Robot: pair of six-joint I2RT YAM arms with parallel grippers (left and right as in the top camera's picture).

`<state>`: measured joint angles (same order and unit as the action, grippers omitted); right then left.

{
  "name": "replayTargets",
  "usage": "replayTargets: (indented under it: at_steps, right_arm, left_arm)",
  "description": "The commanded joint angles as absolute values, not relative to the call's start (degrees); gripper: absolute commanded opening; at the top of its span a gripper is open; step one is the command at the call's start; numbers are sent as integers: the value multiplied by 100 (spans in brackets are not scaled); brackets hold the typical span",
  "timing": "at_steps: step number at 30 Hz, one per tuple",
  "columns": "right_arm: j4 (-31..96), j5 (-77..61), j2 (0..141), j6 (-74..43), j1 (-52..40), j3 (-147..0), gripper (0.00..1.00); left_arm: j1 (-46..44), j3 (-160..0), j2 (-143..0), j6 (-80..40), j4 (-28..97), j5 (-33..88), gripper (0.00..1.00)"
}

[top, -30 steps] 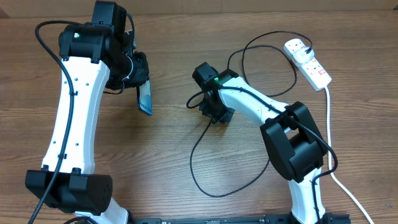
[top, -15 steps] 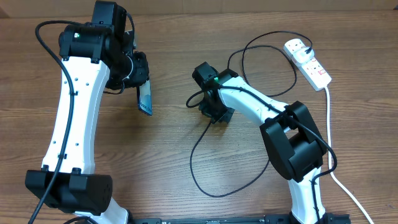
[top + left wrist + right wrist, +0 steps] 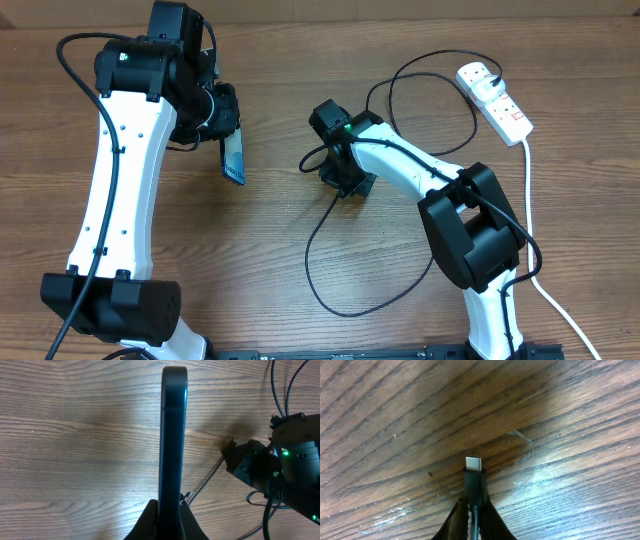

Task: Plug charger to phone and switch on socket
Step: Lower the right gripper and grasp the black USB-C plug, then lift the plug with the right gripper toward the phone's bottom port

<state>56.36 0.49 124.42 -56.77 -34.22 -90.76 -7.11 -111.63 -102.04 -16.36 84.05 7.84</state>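
My left gripper [image 3: 224, 135] is shut on the phone [image 3: 233, 158] and holds it edge-on above the table; the left wrist view shows its dark slim edge [image 3: 172, 435] rising from between the fingers [image 3: 169, 510]. My right gripper [image 3: 345, 180] is shut on the charger's connector end; the right wrist view shows the silver tip [image 3: 473, 464] sticking out past the fingers [image 3: 474, 505], close above the wood. The thin black charger cable [image 3: 320, 260] loops over the table to its white plug head [image 3: 478, 76] in the socket [image 3: 500, 104] at the far right.
The socket's thick white cord [image 3: 545, 280] runs down the right side to the table's front edge. The cable loops lie between and behind the arms. The right gripper's black body [image 3: 295, 467] shows at the right of the left wrist view.
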Motion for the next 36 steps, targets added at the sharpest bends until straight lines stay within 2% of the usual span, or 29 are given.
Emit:
replayTargets:
  at_steps: [1,6,14,19,26,36]
  right_arm:
    - [5640,-80,12807,-5682,-3454,-9002,8]
    - [5640,-139,12807,-5655,-3454,-9002,4]
    - [5752,-266,12436,-5216,-3402,-9282,4]
    - [5872,-276,11668,-4915,-3402,-9301,4]
    - [6123,-757,10366,-3839,-3568,-9301,4]
    - [6014,-1594,9153,-2602,-4372,-9301,4]
  left_arm:
    - [-731,-11174,-10200,-1697,8374,751,4]
    - [-731,-11174,-10200,-1699,8368,751,4]
    - [-753,-11174,-10200,-1826,8241,1022,4]
    - [-676,-11174,-10200,-1828,7638,1839,4]
    - [-298,-11174,-10200,-2032,6726,3332,4]
    - [148,-11174,-10200,-2401,5854,5887,4]
